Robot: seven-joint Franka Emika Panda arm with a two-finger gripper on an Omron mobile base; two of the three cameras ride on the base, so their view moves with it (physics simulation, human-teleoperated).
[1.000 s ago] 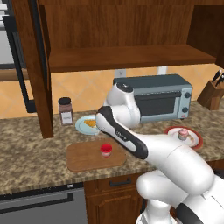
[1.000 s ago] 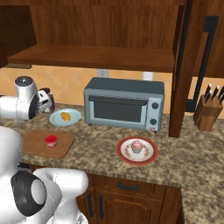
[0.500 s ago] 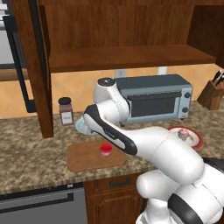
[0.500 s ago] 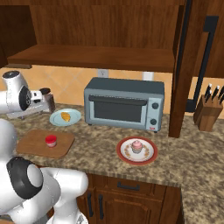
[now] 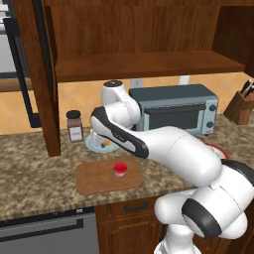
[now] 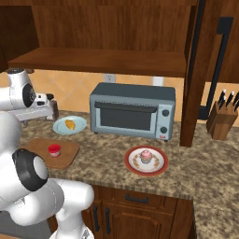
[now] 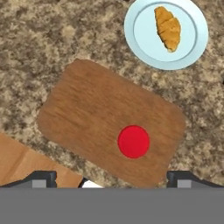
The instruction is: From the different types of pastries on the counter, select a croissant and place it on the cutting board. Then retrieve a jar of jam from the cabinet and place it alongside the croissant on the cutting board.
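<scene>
1. The jam jar [image 7: 133, 141] stands upright on the board [image 7: 92, 122], near one end.
2. The croissant [image 7: 168, 27] lies on a pale blue plate [image 7: 144, 39] on the tabletop [image 7: 52, 39], just beside the board.
3. The gripper [image 7: 113, 178] hangs above the board, spread wide, holding nothing.
4. The cupcake [image 6: 145, 156] sits on a red-rimmed plate [image 6: 133, 167] before the toaster oven [image 6: 133, 110].

White arm folded back at the elbow, raised; gripper [image 7: 112, 177] points straight down, its two fingertips spread wide, holding nothing.
</scene>
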